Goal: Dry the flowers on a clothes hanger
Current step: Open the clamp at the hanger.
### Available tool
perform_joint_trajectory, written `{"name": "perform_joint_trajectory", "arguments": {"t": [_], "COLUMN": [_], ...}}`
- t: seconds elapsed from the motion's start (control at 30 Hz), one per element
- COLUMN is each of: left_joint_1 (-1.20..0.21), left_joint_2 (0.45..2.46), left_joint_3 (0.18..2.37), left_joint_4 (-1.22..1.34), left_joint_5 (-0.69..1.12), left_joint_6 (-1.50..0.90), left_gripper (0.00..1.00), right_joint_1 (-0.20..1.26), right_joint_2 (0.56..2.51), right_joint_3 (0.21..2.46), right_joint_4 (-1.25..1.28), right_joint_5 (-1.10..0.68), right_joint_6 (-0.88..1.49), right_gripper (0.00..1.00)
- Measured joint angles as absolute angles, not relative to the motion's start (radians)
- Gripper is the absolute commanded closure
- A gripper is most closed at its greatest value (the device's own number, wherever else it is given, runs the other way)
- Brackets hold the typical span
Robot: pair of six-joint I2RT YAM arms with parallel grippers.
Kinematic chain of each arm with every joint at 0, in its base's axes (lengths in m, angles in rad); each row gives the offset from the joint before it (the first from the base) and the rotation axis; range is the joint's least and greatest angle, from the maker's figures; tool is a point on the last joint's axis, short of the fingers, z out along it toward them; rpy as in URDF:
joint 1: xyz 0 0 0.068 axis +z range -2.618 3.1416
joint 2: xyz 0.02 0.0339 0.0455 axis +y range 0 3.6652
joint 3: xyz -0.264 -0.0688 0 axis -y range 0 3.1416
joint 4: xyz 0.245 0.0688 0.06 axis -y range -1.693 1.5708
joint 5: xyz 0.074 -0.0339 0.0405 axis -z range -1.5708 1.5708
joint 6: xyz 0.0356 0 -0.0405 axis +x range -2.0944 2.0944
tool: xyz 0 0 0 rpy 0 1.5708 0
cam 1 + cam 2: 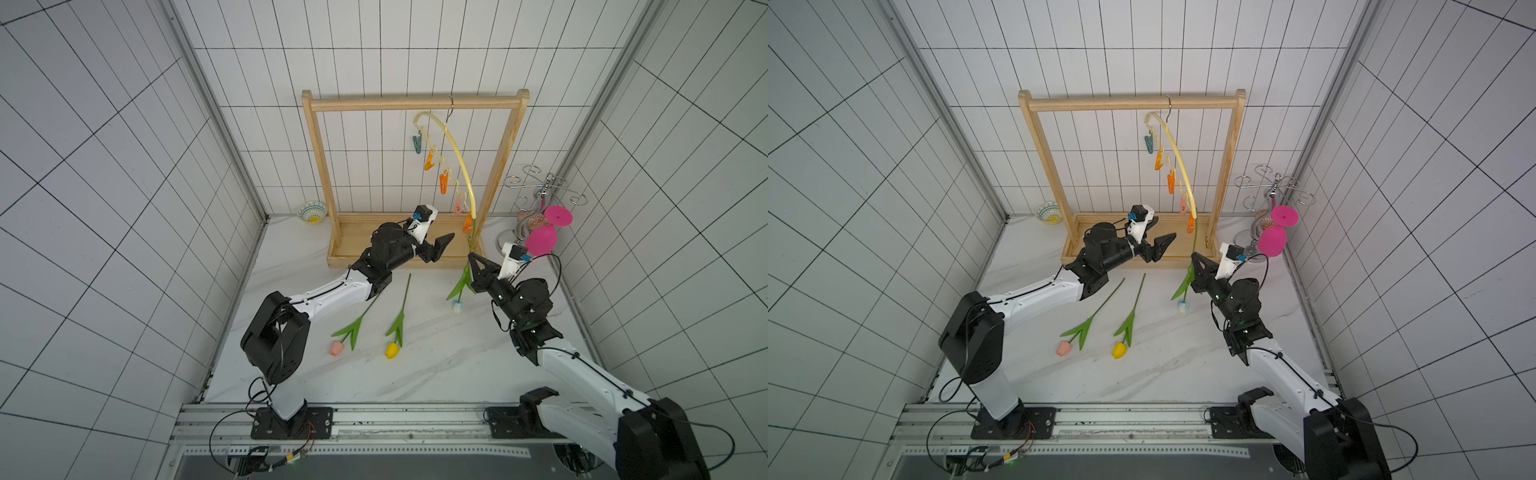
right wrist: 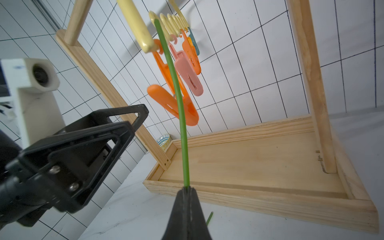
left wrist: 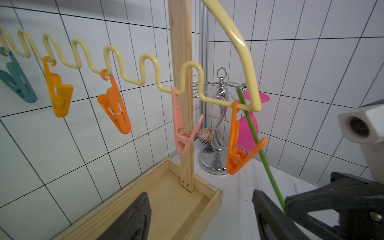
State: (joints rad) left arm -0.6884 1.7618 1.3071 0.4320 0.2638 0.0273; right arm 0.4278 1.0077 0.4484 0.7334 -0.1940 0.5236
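My right pincer [image 1: 473, 255] clenched the stem of the white tulip [image 1: 457, 306], which rose toward twelve o'clock past the end orange clip [image 1: 468, 222]; my left pincer [image 1: 1162, 229] stood released at nine o'clock.

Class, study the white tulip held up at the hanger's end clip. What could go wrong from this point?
1. The white tulip has its stem against the end orange clip, but a bite is not clear; if the right gripper lets go, it may drop.
2. The clothes hanger hangs only by its hook, so the open left gripper pressing the clip may swing it away.
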Motion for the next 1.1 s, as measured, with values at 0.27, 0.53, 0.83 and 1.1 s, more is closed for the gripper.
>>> {"name": "perform_joint_trajectory", "arguments": {"t": [0.27,0.53,0.83,1.1], "left_joint_1": [-0.707,-0.708,-0.725,-0.749], "left_joint_2": [1.866,1.922,1.964,1.999], "left_joint_3": [1.414,1.518,1.595,1.61], "left_joint_4": [0.456,0.405,0.345,0.316], "left_joint_5": [0.34,0.362,0.377,0.375], "left_joint_6": [0.14,0.207,0.252,0.272], "left_gripper": [0.35,0.37,0.36,0.36], "right_joint_1": [0.428,0.419,0.395,0.372], "right_joint_2": [0.974,0.984,0.956,0.902], "right_joint_3": [0.448,0.448,0.406,0.358], "right_joint_4": [0.688,0.653,0.684,0.715], "right_joint_5": [-0.194,-0.16,-0.122,-0.036], "right_joint_6": [0.507,0.501,0.517,0.532], "right_gripper": [1.0,1.0,1.0,1.0]}}
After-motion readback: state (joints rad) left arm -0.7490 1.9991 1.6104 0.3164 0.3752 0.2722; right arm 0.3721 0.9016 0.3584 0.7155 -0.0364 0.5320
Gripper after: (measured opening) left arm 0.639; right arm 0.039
